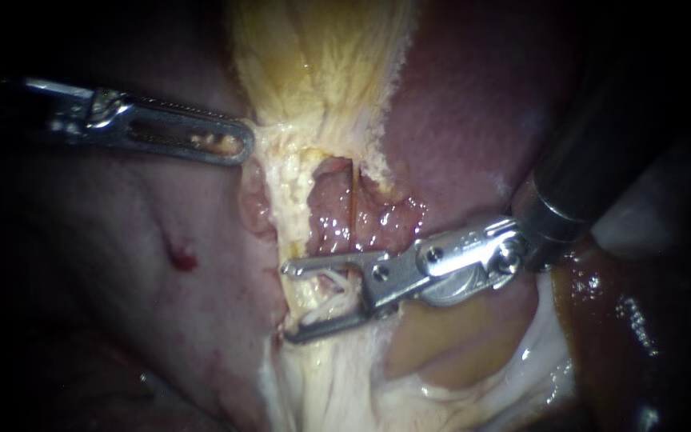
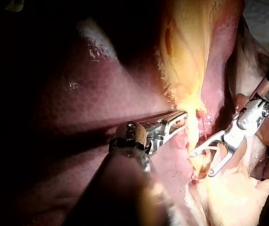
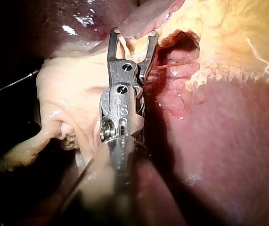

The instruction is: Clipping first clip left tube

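Observation:
The left tube [image 1: 293, 210] is a pale, whitish band running down from the yellow fibrous tissue [image 1: 321, 64]. My right instrument [image 1: 288, 302] comes in from the right, and its jaws stand open astride the lower part of this tube, one on each side. White strands lie in the gap. The right wrist view shows the same open jaws of the right instrument [image 3: 133, 33] with pale tube tissue [image 3: 128, 46] between them. My left instrument [image 1: 237, 146] is shut on the edge of the yellow-white tissue and holds it toward the left. It is also visible in its own wrist view [image 2: 181, 117].
A thin reddish strand [image 1: 353, 200] crosses a raw pink window to the right of the pale tube. Dark red liver [image 1: 473, 104] lies behind and to the right. Glossy white tissue [image 1: 521, 360] and a brown wet surface [image 1: 625, 320] sit under the right shaft.

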Tool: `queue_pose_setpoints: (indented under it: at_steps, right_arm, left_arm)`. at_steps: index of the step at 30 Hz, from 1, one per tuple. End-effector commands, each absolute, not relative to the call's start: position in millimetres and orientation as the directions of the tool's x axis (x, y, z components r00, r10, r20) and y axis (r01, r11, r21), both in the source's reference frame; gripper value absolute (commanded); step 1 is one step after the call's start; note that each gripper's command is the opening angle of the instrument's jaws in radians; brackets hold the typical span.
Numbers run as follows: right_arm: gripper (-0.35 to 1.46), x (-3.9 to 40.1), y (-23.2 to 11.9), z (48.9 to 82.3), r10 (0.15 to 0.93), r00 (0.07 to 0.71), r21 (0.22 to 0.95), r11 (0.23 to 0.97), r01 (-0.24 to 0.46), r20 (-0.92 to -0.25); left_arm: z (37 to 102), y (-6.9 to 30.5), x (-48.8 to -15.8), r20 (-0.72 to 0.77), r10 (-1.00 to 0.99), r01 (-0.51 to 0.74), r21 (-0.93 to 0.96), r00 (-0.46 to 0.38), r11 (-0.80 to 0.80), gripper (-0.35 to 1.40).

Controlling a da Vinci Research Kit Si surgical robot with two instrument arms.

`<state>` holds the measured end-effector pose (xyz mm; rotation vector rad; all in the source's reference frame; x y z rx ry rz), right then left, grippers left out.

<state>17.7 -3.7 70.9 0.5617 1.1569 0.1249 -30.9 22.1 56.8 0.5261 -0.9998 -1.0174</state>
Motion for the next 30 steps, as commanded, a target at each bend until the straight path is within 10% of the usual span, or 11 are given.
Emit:
queue_pose_setpoints:
  at_steps: [1,30]
  right_arm:
    - [0.5,17.6,-3.7,71.0,0.375,0.412,0.481,0.856,0.189,-0.83]
    - [0.5,15.4,-3.2,71.5,0.375,0.411,0.483,0.853,0.199,-0.831]
  left_arm:
    - [56.8,22.1,-30.9,0.437,-0.884,0.452,0.763,0.164,0.461,-0.35]
    - [56.7,22.1,-30.8,0.437,-0.884,0.452,0.764,0.165,0.461,-0.35]
